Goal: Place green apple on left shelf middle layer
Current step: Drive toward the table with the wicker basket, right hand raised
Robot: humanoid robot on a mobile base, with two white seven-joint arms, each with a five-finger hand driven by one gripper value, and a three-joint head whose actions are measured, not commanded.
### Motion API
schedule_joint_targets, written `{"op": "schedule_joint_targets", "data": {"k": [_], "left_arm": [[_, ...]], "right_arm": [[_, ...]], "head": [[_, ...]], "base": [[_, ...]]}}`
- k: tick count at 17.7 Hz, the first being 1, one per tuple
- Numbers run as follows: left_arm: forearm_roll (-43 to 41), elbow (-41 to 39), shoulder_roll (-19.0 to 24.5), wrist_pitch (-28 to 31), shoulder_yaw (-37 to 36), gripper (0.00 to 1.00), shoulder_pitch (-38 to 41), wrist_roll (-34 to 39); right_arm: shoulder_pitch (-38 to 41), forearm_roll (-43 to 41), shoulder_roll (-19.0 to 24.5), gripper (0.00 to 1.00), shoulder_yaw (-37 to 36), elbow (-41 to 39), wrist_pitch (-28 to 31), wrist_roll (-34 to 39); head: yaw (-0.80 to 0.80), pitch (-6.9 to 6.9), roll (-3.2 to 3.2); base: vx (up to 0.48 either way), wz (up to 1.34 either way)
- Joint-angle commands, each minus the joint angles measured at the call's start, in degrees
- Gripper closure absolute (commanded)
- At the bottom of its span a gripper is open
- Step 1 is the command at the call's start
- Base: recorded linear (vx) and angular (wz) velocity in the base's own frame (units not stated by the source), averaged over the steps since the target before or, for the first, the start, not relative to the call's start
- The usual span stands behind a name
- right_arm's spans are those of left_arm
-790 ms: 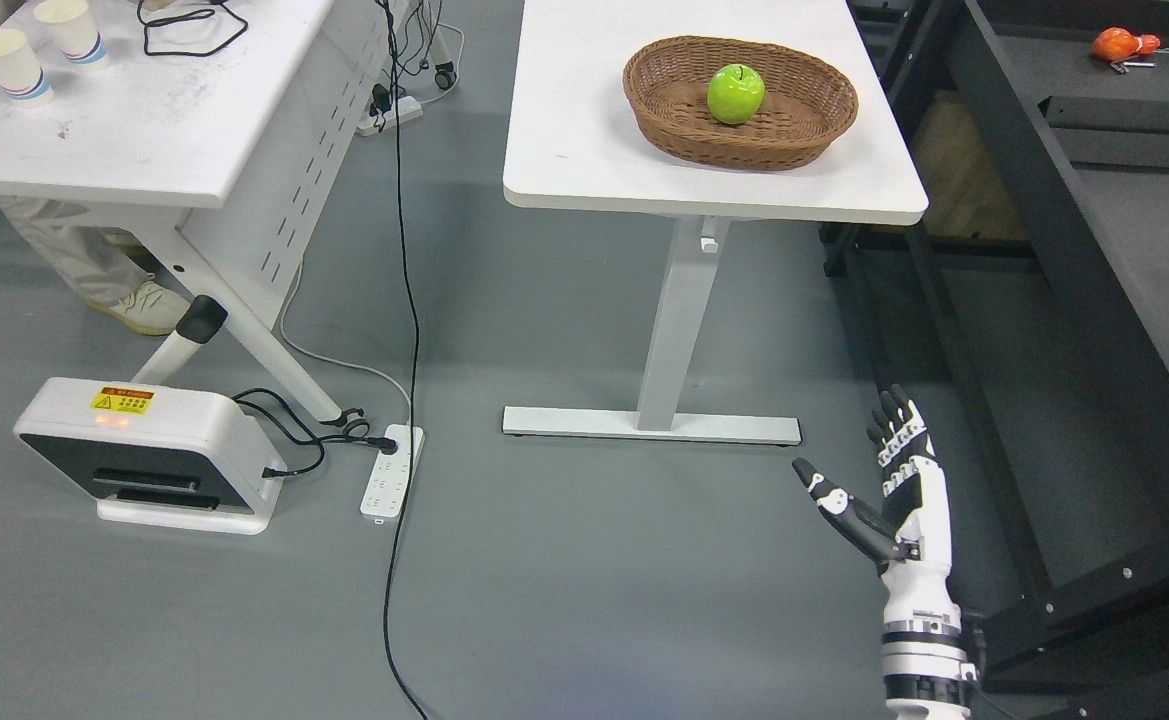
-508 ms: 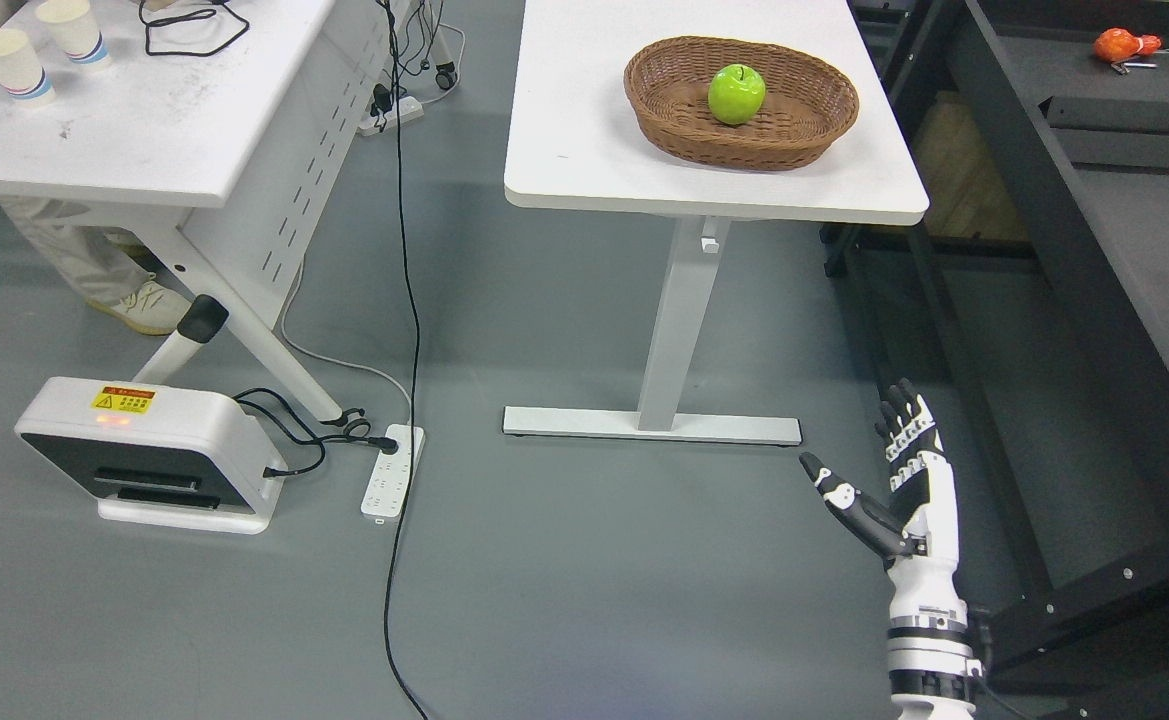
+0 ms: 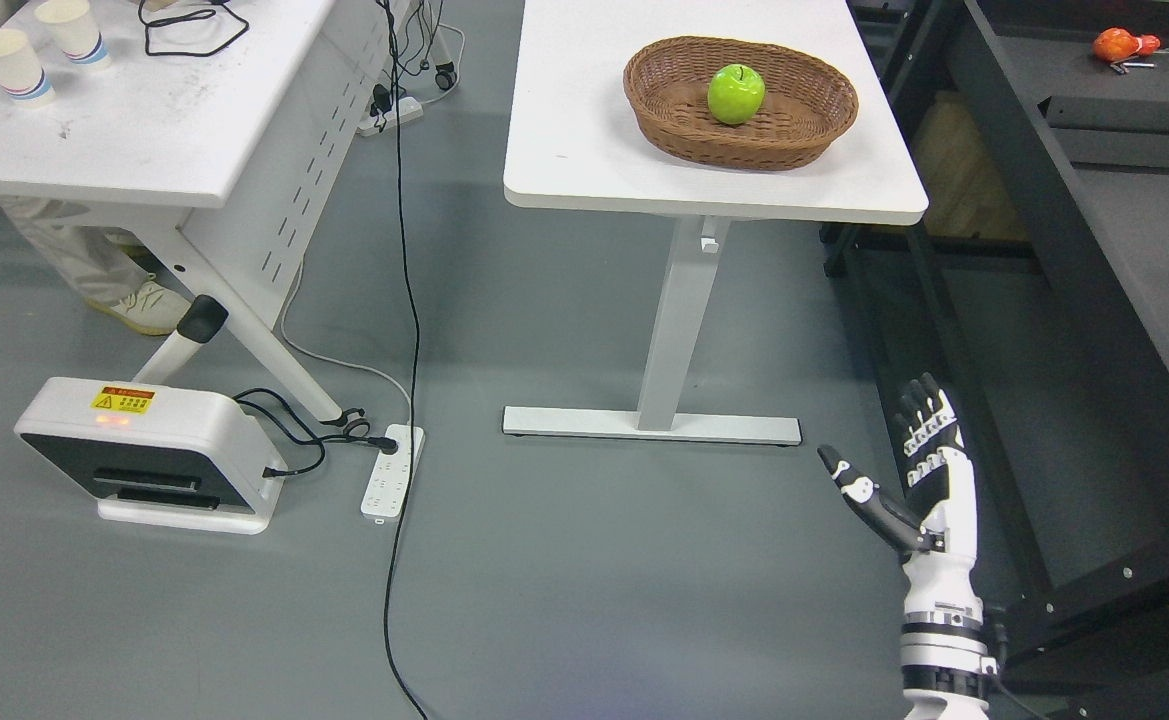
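While the right hand (image 3: 919, 480) rises from the lower right corner on its white forearm, its fingers (image 3: 929, 425) point straight up and its thumb (image 3: 859, 490) sticks out to the left, so it is open and holds nothing. It hangs over bare grey floor (image 3: 584, 580), beside the dark frame of a black shelf (image 3: 1074, 330) that fills the right side of the view. Only this arm shows.

Just up and to the left of the hand, the flat foot of a white table (image 3: 594, 150) rests on the floor, its single leg rising to the tabletop. On that top, toward its right end, sits an oval wicker basket (image 3: 804, 130). The apple (image 3: 736, 93) lies inside the basket, stem up, well apart from the hand and above it in the view.

On a black surface at the top right corner lies a small orange object (image 3: 1116, 44), too small to identify.

Farther left, a black cable (image 3: 406, 330) runs down across the floor past a white power strip (image 3: 391, 470). A white box (image 3: 144, 455) with a yellow warning label stands next to the strip, with a plug lead running between them. Above it is a second white table (image 3: 124, 140) with slanted legs, carrying two paper cups (image 3: 39, 50) and a looped black cord (image 3: 189, 25). Under that table a person's trouser leg and pale shoe (image 3: 149, 305) can be seen.
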Motion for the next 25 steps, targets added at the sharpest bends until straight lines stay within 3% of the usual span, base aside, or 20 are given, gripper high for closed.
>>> {"op": "schedule_joint_targets", "data": {"k": [1,5,7,12,15,19,25], "left_arm": [[0.0,0.0,1.0,0.0,0.0,0.00,0.0,0.0],[0.0,0.0,1.0,0.0,0.0,0.00,0.0,0.0],[0.0,0.0,1.0,0.0,0.0,0.00,0.0,0.0],[0.0,0.0,1.0,0.0,0.0,0.00,0.0,0.0],[0.0,0.0,1.0,0.0,0.0,0.00,0.0,0.0],[0.0,0.0,1.0,0.0,0.0,0.00,0.0,0.0],[0.0,0.0,1.0,0.0,0.0,0.00,0.0,0.0]], "right_arm": [[-0.7,0.9,-1.0,0.00,-2.2,0.3,-0.3,-0.3],[-1.2,30.9,-1.6,0.02,-4.2,0.0,-0.3,-7.0],[-1.2,40.9,-3.3,0.03,-4.3,-0.1,-0.3,-9.4],[-1.2,40.9,-4.9,0.02,-5.4,-0.1,-0.5,-9.6],[-1.2,40.5,-4.0,0.00,-5.9,-0.1,-9.8,-10.4],[-3.9,40.9,-4.2,0.03,-5.8,-0.1,-1.9,-9.9],[-5.2,41.0,-4.7,0.03,-6.9,-0.1,0.1,-9.7]], "head": [[0.00,0.00,0.00],[0.00,0.00,0.00],[0.00,0.00,0.00],[0.00,0.00,0.00],[0.00,-0.01,0.00],[0.00,-0.01,0.00],[0.00,-0.01,0.00]], "base": [[0.000,0.00],[0.000,0.00],[0.000,0.00],[0.000,0.00],[0.000,0.00],[0.000,0.00],[0.015,-0.02]]}}
